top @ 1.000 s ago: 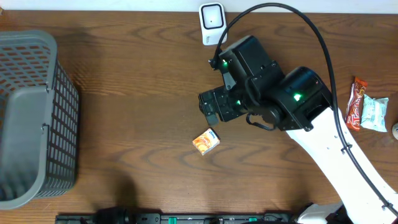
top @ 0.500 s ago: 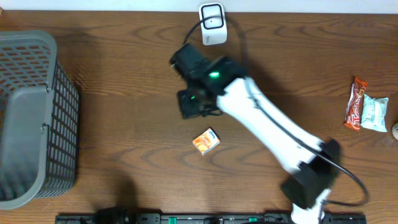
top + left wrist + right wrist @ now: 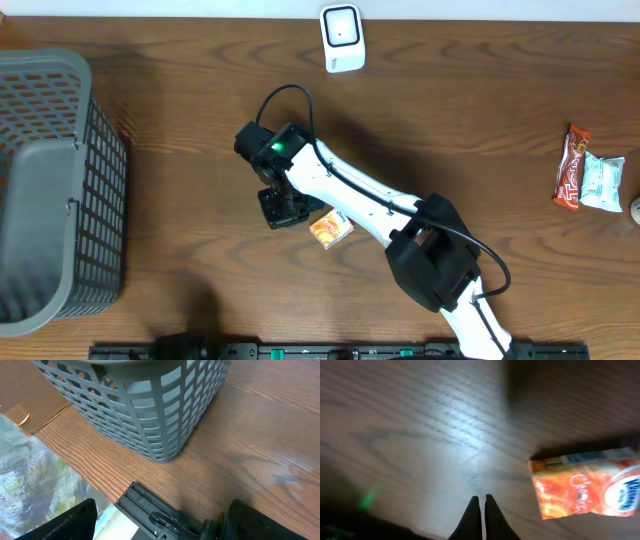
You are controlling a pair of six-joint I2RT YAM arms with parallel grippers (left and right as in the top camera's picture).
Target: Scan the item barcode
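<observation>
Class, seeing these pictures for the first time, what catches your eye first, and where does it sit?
The white right arm slants across the middle of the table, its right gripper shut and empty beside a small orange box. A large grey basket fills the left edge, and a white scanner stands at the far edge.

The right gripper [image 3: 482, 501] closed and swung beside the orange box [image 3: 585, 482].

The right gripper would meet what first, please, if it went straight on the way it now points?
Probably bare table: the shut right gripper points at wood, and the orange box lies off to one side. Depth is unclear.
</observation>
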